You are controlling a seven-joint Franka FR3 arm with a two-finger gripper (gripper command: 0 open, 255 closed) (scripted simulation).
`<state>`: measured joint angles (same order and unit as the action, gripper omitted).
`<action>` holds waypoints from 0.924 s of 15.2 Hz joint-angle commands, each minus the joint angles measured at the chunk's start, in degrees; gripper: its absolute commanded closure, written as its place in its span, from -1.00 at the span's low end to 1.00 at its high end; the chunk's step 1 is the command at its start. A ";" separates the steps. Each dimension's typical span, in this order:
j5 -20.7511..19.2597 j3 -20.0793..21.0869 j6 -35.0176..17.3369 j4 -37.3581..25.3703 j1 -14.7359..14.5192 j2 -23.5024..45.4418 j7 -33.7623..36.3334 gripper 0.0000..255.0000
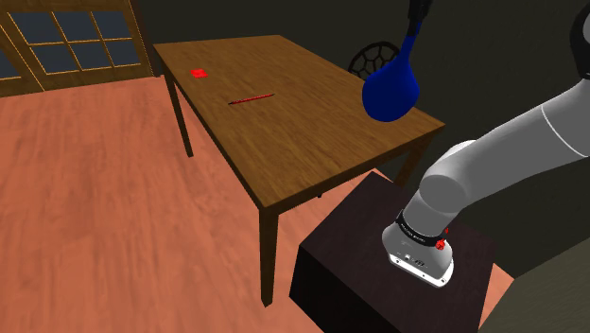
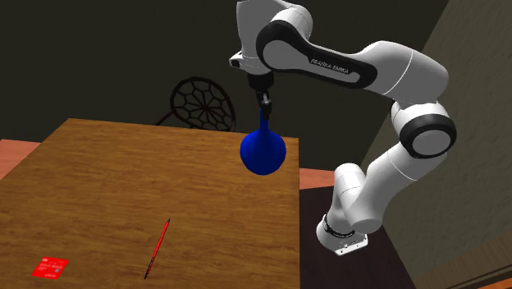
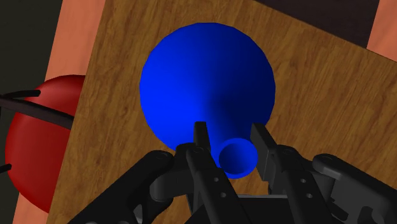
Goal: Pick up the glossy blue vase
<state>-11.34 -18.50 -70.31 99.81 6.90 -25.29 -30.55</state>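
Fingers (image 3: pixel 262 145) stand open around the neck of the blue vase (image 3: pixel 203 83) on the table (image 3: pixel 318 95); wrist view adds a red chair seat (image 3: pixel 38 146).

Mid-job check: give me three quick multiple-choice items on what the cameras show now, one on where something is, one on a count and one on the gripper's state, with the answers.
1. Where does the pen lie?
A) on the floor
B) on the table
C) on the chair

2. How many small red things lie on the table?
A) two
B) one
C) four

3. How is the gripper?
A) open, holding nothing
B) shut on the pen
C) shut on the vase, at its neck

Answers:
1 B: the pen rests on the wooden top.
2 A: only the pen and the card are there.
3 A: the wrist view shows both fingers still apart around the blue vase's neck.
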 commanded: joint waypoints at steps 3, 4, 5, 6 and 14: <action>0.15 0.01 1.44 -2.17 -0.09 0.84 -0.22 1.00; 0.23 -0.01 2.22 -3.42 -0.13 1.32 -0.39 1.00; 0.30 -0.04 3.01 -4.70 -0.17 1.81 -0.56 1.00; 0.38 -0.08 3.80 -6.00 -0.21 2.33 -0.74 1.00; 1.07 -0.71 10.50 -17.50 -0.45 7.18 -2.54 1.00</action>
<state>-10.41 -19.04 -60.74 84.18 6.48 -19.00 -32.77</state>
